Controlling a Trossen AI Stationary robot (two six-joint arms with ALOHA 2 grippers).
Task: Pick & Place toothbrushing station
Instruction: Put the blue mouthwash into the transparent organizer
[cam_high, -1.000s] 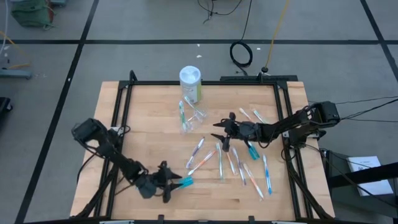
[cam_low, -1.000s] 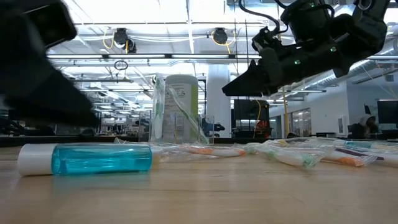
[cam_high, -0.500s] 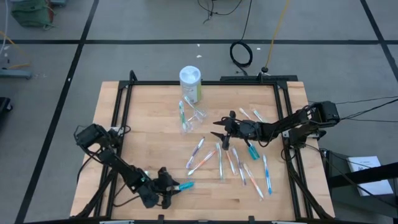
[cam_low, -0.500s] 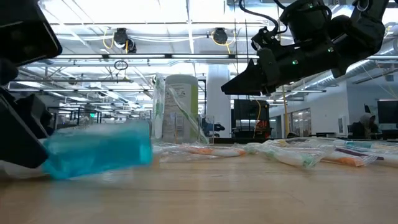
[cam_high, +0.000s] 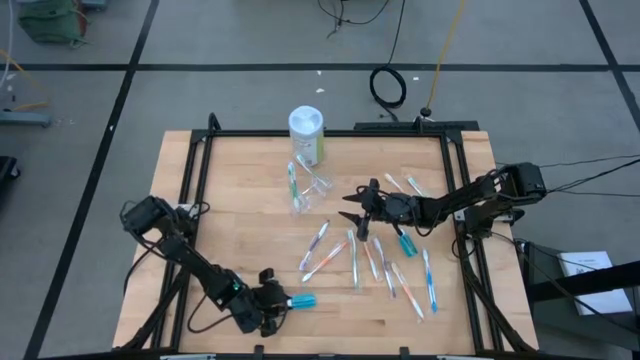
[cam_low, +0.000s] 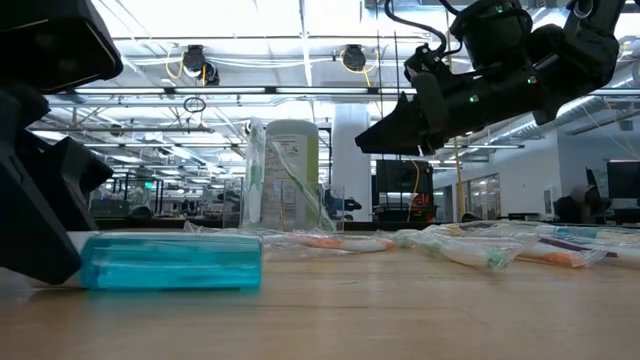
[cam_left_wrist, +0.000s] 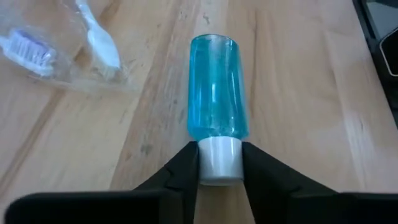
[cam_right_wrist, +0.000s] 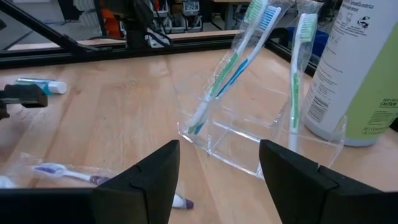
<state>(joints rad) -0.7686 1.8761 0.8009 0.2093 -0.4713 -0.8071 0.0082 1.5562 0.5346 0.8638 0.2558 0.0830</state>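
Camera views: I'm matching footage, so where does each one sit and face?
High: overhead, straight down on the table; both arms show.
Low: tabletop height, level across; blue bottle near, right gripper above.
Left wrist: past the left gripper, its fingers at the bottle's white cap.
Right wrist: past the open right gripper towards the clear holder and white canister.
Shared: the bottle shows in all but the right wrist view.

The table (cam_high: 240, 230) is showing pale, matt wood grain. The blue bottle (cam_left_wrist: 218, 87) is gleaming as glossy translucent plastic under a smooth white cap (cam_left_wrist: 219, 160). The toothbrushing station (cam_right_wrist: 249, 146) is looking clear, shiny plastic.
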